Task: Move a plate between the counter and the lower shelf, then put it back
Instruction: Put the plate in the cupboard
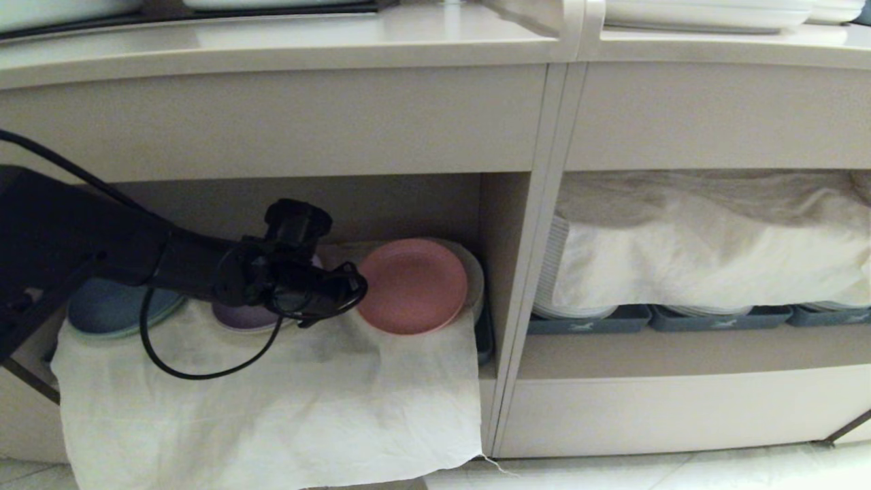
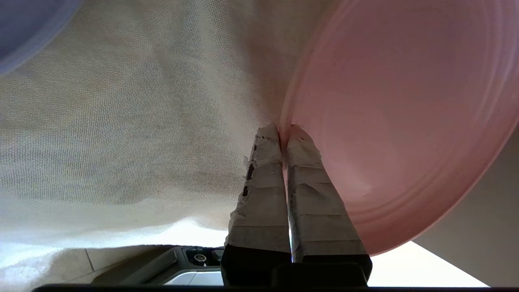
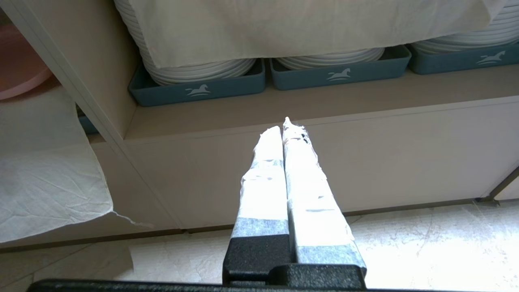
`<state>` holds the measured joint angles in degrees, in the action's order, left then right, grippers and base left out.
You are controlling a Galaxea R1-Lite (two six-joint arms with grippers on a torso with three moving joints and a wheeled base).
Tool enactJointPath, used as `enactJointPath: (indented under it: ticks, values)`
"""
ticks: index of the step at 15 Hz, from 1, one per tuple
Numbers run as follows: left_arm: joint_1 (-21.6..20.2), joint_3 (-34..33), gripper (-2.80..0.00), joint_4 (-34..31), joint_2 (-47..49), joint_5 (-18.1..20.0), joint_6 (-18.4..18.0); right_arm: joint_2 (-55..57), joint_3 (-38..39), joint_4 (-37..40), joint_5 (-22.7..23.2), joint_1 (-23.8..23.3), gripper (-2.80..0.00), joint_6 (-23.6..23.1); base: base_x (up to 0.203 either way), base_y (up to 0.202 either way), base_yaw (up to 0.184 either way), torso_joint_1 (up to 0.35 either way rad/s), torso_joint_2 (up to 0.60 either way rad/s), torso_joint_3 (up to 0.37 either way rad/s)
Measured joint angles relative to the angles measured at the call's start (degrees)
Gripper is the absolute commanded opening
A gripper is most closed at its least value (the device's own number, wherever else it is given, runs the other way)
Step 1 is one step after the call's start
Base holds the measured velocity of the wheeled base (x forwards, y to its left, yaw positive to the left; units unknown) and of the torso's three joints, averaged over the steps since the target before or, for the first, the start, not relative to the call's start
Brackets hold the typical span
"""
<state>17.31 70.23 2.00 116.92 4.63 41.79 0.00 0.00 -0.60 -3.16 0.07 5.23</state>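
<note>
The pink plate (image 1: 412,286) is nearly flat inside the lower shelf (image 1: 408,204), above the draped white cloth (image 1: 272,395). My left gripper (image 1: 355,289) reaches in from the left and is shut on the plate's left rim. In the left wrist view the taped fingertips (image 2: 300,140) pinch the rim of the plate (image 2: 405,121), one on each face, around my left gripper (image 2: 285,132). The beige counter (image 1: 272,41) runs across the top. My right gripper (image 3: 285,125) is shut on nothing, low in front of the cabinet base. A sliver of the plate (image 3: 16,69) shows there too.
A purple plate (image 1: 245,316) and a blue plate (image 1: 116,309) lie on the cloth behind my arm. The edge of a pale plate shows behind the pink one. A beige divider (image 1: 524,306) separates the right cubby with grey-blue trays (image 1: 585,323) under another cloth (image 1: 708,252).
</note>
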Motion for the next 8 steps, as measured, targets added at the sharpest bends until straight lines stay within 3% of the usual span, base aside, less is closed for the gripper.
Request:
enactJointPath:
  ticks: [8]
  values:
    - [0.38,1.97,-2.8,-0.05,1.52,0.27,0.07,0.0,0.0,0.02,0.02,0.0,-2.8,0.02,0.0,0.0,0.0,0.0,0.0,0.0]
